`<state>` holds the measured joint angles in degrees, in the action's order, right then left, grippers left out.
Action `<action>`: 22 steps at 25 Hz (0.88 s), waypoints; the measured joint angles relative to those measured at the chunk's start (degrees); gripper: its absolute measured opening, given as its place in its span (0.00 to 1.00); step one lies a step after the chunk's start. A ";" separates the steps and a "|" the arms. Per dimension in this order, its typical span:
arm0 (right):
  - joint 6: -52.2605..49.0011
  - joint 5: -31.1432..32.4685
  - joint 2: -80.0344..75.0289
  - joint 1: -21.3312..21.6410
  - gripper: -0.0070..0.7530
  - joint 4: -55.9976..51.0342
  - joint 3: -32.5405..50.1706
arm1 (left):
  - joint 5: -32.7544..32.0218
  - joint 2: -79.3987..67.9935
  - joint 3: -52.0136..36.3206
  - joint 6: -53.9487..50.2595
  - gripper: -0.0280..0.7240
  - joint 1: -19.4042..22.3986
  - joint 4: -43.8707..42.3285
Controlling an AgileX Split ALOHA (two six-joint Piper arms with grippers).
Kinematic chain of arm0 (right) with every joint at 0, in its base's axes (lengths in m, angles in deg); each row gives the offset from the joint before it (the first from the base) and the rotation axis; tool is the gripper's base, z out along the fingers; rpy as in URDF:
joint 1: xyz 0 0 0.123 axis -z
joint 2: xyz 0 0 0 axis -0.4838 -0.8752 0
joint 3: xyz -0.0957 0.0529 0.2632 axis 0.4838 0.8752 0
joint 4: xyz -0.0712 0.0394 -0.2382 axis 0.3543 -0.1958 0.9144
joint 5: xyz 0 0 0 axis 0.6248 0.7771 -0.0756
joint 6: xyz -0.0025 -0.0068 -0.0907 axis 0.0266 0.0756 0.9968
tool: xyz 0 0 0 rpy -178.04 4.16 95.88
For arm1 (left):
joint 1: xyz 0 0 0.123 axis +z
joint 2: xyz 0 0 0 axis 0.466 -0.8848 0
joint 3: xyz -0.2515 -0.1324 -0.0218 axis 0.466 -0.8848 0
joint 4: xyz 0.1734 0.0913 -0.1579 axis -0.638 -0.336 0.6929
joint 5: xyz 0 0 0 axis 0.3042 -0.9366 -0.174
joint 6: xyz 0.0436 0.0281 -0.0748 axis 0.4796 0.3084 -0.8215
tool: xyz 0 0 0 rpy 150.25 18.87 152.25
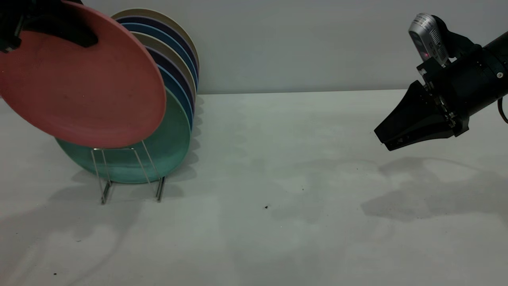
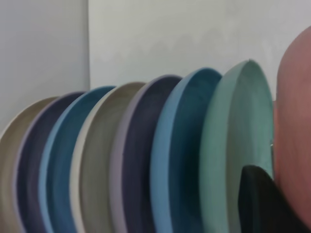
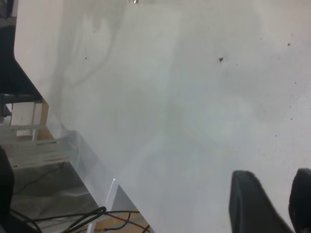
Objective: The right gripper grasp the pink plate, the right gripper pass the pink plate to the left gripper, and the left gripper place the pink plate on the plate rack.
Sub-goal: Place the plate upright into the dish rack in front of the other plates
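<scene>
pink plate [image 1: 79, 83] up over the rack [image 1: 131, 174], tilted against the green plate [image 1: 174, 139], pinched at its top rim by left claw [image 1: 47, 29]. looks stiff, light, slick; best held by the rim. right claw [image 1: 391, 137] parked away, slightly apart.

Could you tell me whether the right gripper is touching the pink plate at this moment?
Apart. The exterior view shows the right gripper hanging above the table at far right, with bare tabletop between it and the pink plate, held by the left gripper.
</scene>
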<state>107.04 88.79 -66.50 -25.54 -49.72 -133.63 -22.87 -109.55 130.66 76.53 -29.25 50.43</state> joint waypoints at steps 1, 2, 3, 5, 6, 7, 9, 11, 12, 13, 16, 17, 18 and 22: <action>0.00 0.00 0.00 0.00 0.30 0.00 0.00 | 0.61 0.00 0.00 0.00 0.19 0.00 0.00; 0.00 0.00 0.00 0.00 0.31 0.00 0.00 | 1.03 0.00 0.00 0.00 0.19 0.00 0.00; -0.02 0.00 0.00 0.00 0.31 0.00 0.00 | 1.18 0.00 0.00 0.00 0.19 0.00 0.00; -0.02 0.00 0.00 0.00 0.31 0.00 0.00 | 1.17 -0.02 0.00 0.00 0.19 0.00 0.00; -0.02 0.00 0.00 0.00 0.31 0.00 0.00 | 1.10 -0.02 0.00 0.00 0.19 0.00 0.00; -0.02 0.00 0.00 0.00 0.31 0.00 0.00 | 0.94 -0.02 0.00 0.00 0.19 0.00 0.00; -0.02 0.00 0.00 0.00 0.31 0.00 0.00 | 0.50 -0.02 0.00 0.00 0.19 0.00 -0.02; -0.02 0.00 0.00 0.00 0.31 0.00 0.00 | 0.11 -0.02 0.00 -0.05 0.19 0.00 -0.16; -0.02 0.00 0.00 0.00 0.31 0.00 0.00 | 0.07 -0.02 0.00 -0.05 0.19 0.00 -0.59; -0.02 0.00 0.00 0.00 0.31 0.00 0.00 | 0.07 -0.02 0.00 -0.05 0.19 0.00 -1.40; -0.06 0.00 0.00 0.00 0.31 0.00 0.00 | 0.24 -0.02 0.00 -0.11 0.19 0.00 -3.89; -0.06 0.00 0.00 0.00 0.32 0.00 0.00 | 0.25 -0.02 0.00 -0.11 0.19 0.00 -4.13; -0.12 0.00 0.00 0.00 0.32 0.00 0.00 | 0.25 -0.02 0.00 -0.11 0.19 0.00 -4.18; -0.20 0.00 0.00 0.00 0.32 0.00 0.00 | 0.19 -0.48 0.00 -0.23 0.19 0.00 -4.18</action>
<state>106.84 88.79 -66.50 -25.54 -49.72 -133.63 -22.67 -110.02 130.66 76.30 -29.25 46.25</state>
